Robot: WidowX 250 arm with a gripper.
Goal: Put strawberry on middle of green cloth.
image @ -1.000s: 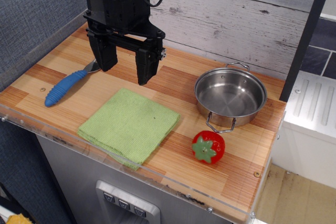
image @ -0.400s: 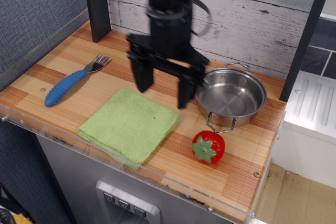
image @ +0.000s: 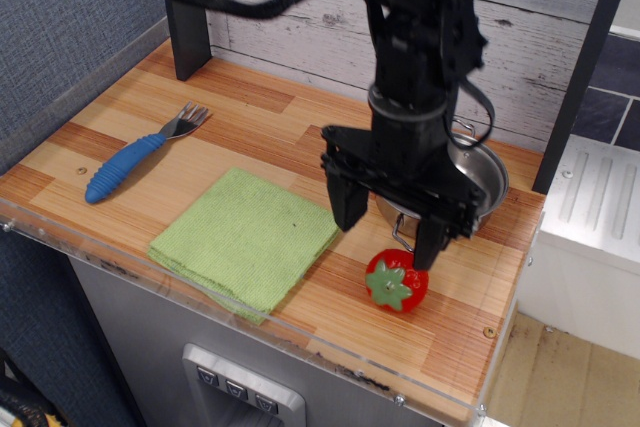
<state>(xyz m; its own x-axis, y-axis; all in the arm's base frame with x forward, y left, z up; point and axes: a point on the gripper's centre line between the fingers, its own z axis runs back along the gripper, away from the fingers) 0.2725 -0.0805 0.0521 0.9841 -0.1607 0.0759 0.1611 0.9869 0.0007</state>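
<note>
The strawberry [image: 396, 282] is a glossy red toy with a green star cap. It lies on the wooden counter near the front edge, right of the green cloth [image: 247, 237]. The cloth is a lime-green folded square lying flat at the front middle, with nothing on it. My gripper [image: 388, 233] is black, open and empty. It hangs just above and slightly behind the strawberry. Its left finger is near the cloth's right edge and its right finger is over the strawberry's upper right side.
A steel pan [image: 482, 179] sits behind the strawberry, mostly hidden by my arm. A blue-handled fork [image: 138, 155] lies at the left. A dark post [image: 185, 7] stands at the back left. The counter's front edge has a clear plastic lip [image: 300, 342].
My gripper has swept from the back left, over the counter behind the cloth, to just above the strawberry. It stays open. Strawberry, cloth, pan and fork have not moved.
</note>
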